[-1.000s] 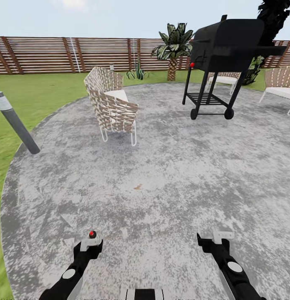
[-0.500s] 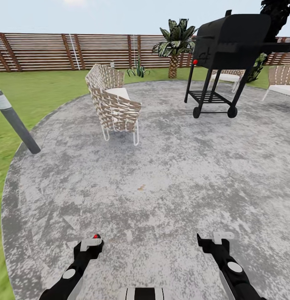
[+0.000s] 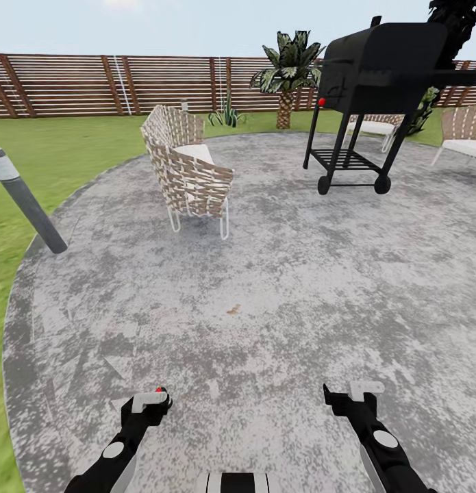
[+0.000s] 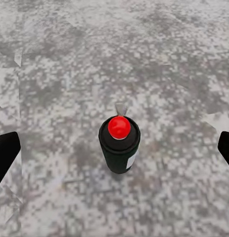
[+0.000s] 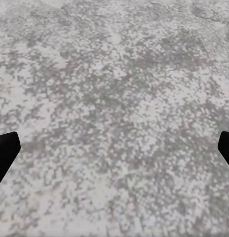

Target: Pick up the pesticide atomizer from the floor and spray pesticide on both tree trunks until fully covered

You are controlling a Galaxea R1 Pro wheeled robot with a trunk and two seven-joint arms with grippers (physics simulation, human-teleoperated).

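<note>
Atomizer (image 4: 119, 144) stands upright on the near concrete floor (image 3: 265, 294), centred between the spread fingers of the left gripper (image 4: 114, 148); the right gripper (image 5: 114, 148), also spread, hangs over bare paving. Farther off stand a woven chair (image 3: 186, 171) and black grill (image 3: 374, 82). Small, rigid and probably light, it may tip, so grip the black body below the red cap.

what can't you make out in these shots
- Pesticide atomizer: in the head view the left tool covers its body, leaving a red speck; the label in the left wrist view is too edge-on to read.
- Dark foliage behind the grill: cut by the head view's top edge, with the grill hiding whatever is below it.
- Right-hand chair: cut by the head view's edge.
</note>
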